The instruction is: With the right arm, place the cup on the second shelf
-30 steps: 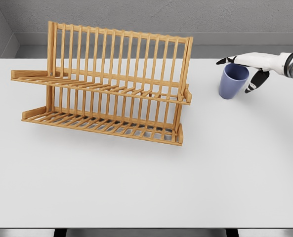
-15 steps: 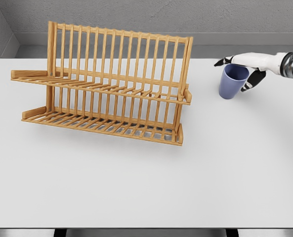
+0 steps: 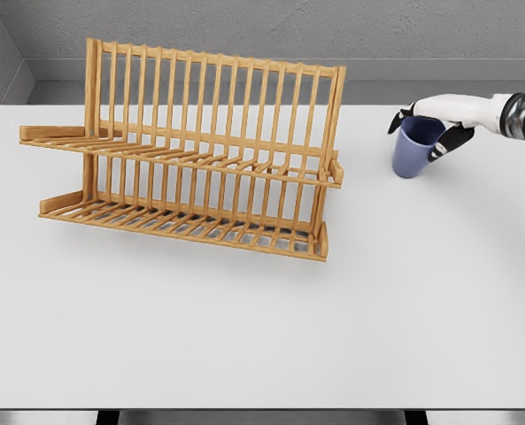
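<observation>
Near table's (image 3: 244, 336) right edge, right hand (image 3: 439, 119) fingers (image 3: 395, 124) curled around cup (image 3: 414, 149), rack (image 3: 191, 150) well apart

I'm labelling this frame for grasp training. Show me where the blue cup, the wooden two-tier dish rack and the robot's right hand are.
blue cup (image 3: 413, 152): head view, outer wall below the rim.
wooden two-tier dish rack (image 3: 211, 163): head view, upper shelf slats.
right hand (image 3: 441, 115): head view, back of the hand above the cup's rim.

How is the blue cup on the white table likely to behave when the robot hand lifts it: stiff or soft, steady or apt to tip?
The blue cup looks rigid, so it probably keeps its shape. It narrows toward the base, so a sideways nudge might tip it. The right robot hand curls around its rim; the smooth wall may slip.
</observation>
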Motion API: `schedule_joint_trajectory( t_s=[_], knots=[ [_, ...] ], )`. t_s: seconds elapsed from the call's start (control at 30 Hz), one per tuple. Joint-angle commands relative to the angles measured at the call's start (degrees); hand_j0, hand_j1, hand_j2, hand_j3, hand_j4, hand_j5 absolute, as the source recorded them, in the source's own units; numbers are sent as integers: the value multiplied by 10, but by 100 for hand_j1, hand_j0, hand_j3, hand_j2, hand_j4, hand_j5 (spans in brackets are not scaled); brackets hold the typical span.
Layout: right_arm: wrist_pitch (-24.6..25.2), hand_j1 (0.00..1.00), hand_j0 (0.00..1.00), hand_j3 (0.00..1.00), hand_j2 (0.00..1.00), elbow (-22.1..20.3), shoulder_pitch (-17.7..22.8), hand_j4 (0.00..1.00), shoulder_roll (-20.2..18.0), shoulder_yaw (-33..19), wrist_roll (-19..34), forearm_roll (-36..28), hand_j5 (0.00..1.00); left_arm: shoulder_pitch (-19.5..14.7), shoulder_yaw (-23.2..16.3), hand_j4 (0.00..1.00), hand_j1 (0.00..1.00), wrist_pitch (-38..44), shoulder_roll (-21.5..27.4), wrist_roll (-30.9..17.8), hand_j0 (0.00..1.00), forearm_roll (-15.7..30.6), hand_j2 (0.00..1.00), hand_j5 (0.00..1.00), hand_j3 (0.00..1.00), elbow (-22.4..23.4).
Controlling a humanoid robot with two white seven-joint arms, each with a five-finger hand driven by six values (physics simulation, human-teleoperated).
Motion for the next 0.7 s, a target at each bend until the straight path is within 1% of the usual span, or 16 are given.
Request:
schedule_joint_trajectory(
  t_s=[0.0,0.07,0.2,0.4,0.47,0.53,0.6,0.63,0.67],
  knots=[
    [-1,67,67,67,67,-3,-1,67,-2,-1,0,-2,67,0,0,100,100,0,0,0,100,-1,100,100,100,0],
    [-3,66,66,66,66,-3,-5,66,-6,-1,0,-2,66,0,0,100,100,0,0,0,100,0,100,100,100,0],
    [-3,67,67,67,67,-21,-7,67,-11,-4,0,-2,67,0,0,100,100,0,0,0,100,0,100,100,100,0],
    [-3,67,67,67,67,-61,-8,67,-27,-8,0,-2,67,0,0,100,100,0,0,0,100,0,100,100,100,0],
    [-2,67,67,67,67,-76,-8,67,-38,-9,0,-1,67,0,0,100,100,0,0,0,100,0,100,100,100,0],
    [-3,67,67,67,67,-79,-8,67,-47,-9,0,3,67,0,0,100,100,0,0,0,100,0,100,100,100,0],
    [0,67,67,67,67,-118,-5,67,-72,-10,0,3,67,0,0,100,100,0,0,0,100,0,100,100,100,0],
    [1,66,66,66,66,-130,-4,66,-80,-16,0,3,66,0,0,100,100,0,0,0,100,0,100,100,100,0],
    [-1,66,66,66,66,-133,1,66,-81,-36,0,3,66,0,0,100,100,0,0,0,100,0,100,100,100,0]
  ],
)
